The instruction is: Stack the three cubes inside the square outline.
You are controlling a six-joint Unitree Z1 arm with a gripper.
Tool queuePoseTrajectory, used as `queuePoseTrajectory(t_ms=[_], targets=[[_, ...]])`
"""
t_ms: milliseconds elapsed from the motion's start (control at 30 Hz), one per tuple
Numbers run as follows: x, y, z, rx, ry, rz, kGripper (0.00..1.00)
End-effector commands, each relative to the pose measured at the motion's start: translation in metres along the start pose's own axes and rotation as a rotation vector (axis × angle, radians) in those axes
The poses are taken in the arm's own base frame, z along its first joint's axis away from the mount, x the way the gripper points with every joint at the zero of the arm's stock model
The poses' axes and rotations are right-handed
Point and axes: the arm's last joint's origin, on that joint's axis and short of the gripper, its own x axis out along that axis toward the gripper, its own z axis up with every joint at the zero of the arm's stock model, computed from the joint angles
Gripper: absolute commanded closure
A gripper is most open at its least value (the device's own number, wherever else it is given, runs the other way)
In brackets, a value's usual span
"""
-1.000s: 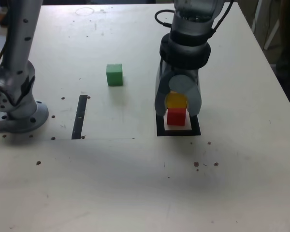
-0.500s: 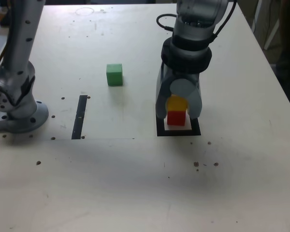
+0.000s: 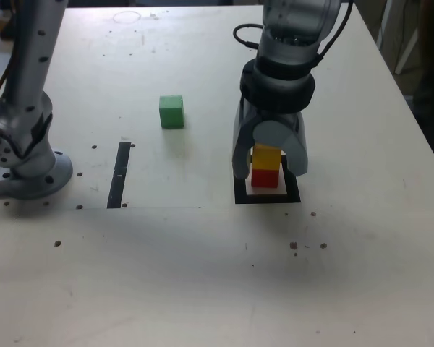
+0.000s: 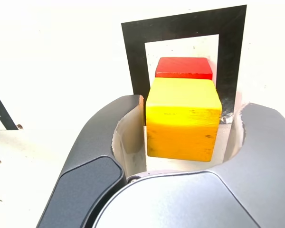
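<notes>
Squarely: smooth yellow cube (image 4: 183,118) atop red cube (image 4: 184,68).

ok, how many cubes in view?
3. The yellow cube sits on the red cube inside the square outline, between the fingers. The green cube is alone on the table, off to the exterior view's left.

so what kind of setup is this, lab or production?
Likely a lab test bench: a plain pale table marked with a black tape square outline, coloured cubes as props, and a second arm's base bolted on.
</notes>
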Motion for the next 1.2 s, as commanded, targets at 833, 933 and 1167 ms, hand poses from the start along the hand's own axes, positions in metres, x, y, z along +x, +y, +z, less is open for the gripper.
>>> queuePoseTrajectory(t_ms=[833, 933, 1167], targets=[[-0.040, 0.068, -0.124, -0.196, 0.001, 0.080, 0.01], [-0.034, 0.078, -0.137, -0.204, 0.011, 0.074, 0.01], [-0.009, 0.098, -0.158, -0.194, 0.038, 0.070, 0.01]])
